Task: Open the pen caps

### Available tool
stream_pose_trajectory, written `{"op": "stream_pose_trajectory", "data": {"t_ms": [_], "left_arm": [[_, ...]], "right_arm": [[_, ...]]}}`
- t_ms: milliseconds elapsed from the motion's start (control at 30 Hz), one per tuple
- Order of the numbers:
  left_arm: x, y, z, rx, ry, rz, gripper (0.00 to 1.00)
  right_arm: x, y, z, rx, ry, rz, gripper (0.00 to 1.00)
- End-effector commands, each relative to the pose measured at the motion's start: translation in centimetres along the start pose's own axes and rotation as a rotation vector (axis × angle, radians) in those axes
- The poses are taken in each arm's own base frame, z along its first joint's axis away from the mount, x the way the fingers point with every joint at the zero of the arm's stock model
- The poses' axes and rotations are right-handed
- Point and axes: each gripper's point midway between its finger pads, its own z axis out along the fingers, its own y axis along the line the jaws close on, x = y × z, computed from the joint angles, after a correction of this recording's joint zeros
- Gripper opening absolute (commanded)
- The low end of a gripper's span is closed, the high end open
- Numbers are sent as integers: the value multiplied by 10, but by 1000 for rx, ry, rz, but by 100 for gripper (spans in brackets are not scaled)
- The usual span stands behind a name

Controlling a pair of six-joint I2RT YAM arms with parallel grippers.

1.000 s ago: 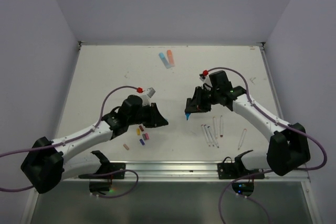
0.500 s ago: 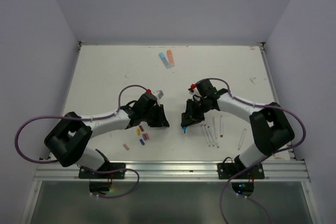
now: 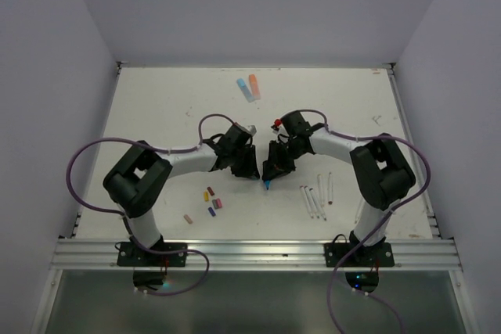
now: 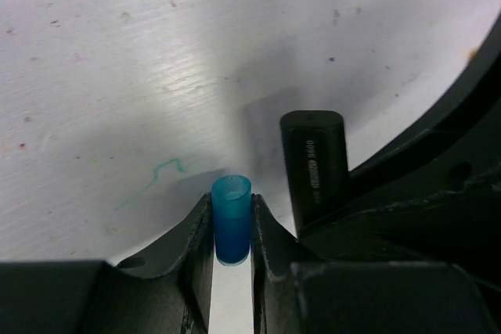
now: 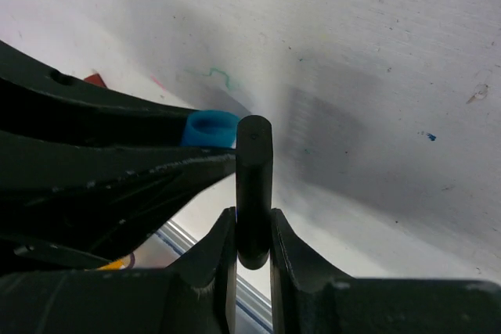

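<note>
Nearest the arm bases, small caps lie loose on the table (image 3: 156,115): a peach cap (image 3: 188,218), a purple cap (image 3: 211,211), a pink cap, a maroon cap and a yellow cap (image 3: 208,193). To their right lie the thin white pens (image 3: 313,201), well apart from them. At mid-table the 2 grippers meet tip to tip. The left gripper (image 4: 232,207) is clenched on a blue cap (image 4: 232,220), hollow end facing its camera. The right gripper (image 5: 252,217) grips a black marker body (image 5: 254,170). Cap and body stand side by side with a slim gap. At the far edge lie a blue marker (image 3: 245,89) and a salmon marker (image 3: 254,83), touching
</note>
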Motion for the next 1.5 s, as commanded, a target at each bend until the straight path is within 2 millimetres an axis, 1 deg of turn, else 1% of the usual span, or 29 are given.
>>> {"op": "stream_pose_trajectory", "data": {"t_ms": [0, 67, 133, 200, 300, 367, 533, 600, 633, 667, 767, 800, 867, 933, 1000, 1100, 1167, 1233, 1333, 1467], "left_arm": [[-12, 13, -4, -87, -19, 17, 4], [-17, 14, -5, -109, -31, 20, 5], [-19, 11, -3, -94, -35, 30, 5], [-19, 12, -2, -100, -30, 27, 5], [-20, 15, 0, -121, -24, 24, 8], [-21, 16, 1, -129, -22, 22, 9], [-15, 30, 2, -186, 7, 6, 11], [-14, 34, 2, -205, 15, 7, 15], [-12, 38, 2, -218, 22, 6, 21], [-11, 40, 2, -231, 24, 8, 22], [-3, 53, 1, -286, 56, 2, 30], [-2, 56, 0, -301, 60, 3, 31], [1, 63, 1, -330, 69, 6, 37], [7, 68, 0, -345, 91, 12, 41], [6, 74, 0, -375, 86, 28, 42], [6, 79, -2, -394, 79, 40, 44], [4, 79, -4, -401, 70, 43, 47], [1, 82, -7, -414, 62, 50, 50], [-4, 87, -13, -443, 48, 63, 52], [-21, 94, -29, -470, -5, 68, 56]], "right_arm": [[-9, -4, 0, 35, -18, -41, 0], [-9, -7, 1, 47, -16, -45, 0], [-10, -8, 3, 48, -15, -50, 0], [-10, -12, 7, 62, -11, -47, 0], [-13, -16, 10, 77, -16, -47, 1], [-17, -17, 10, 88, -24, -45, 5], [-23, -27, 14, 149, -32, -35, 14], [-24, -31, 14, 169, -36, -27, 24], [-25, -31, 13, 177, -39, -28, 27], [-26, -34, 13, 191, -43, -32, 33], [-25, -39, 12, 219, -39, -31, 38], [-24, -42, 12, 229, -40, -29, 39], [-23, -43, 11, 236, -38, -28, 42], [-23, -44, 12, 236, -37, -25, 43], [-23, -43, 12, 232, -38, -24, 44], [-25, -40, 10, 231, -47, -29, 47], [-28, -38, 7, 230, -57, -38, 48], [-30, -36, 5, 228, -58, -47, 50], [-30, -31, 2, 218, -56, -56, 52], [-35, -23, -7, 210, -85, -71, 55]]}}
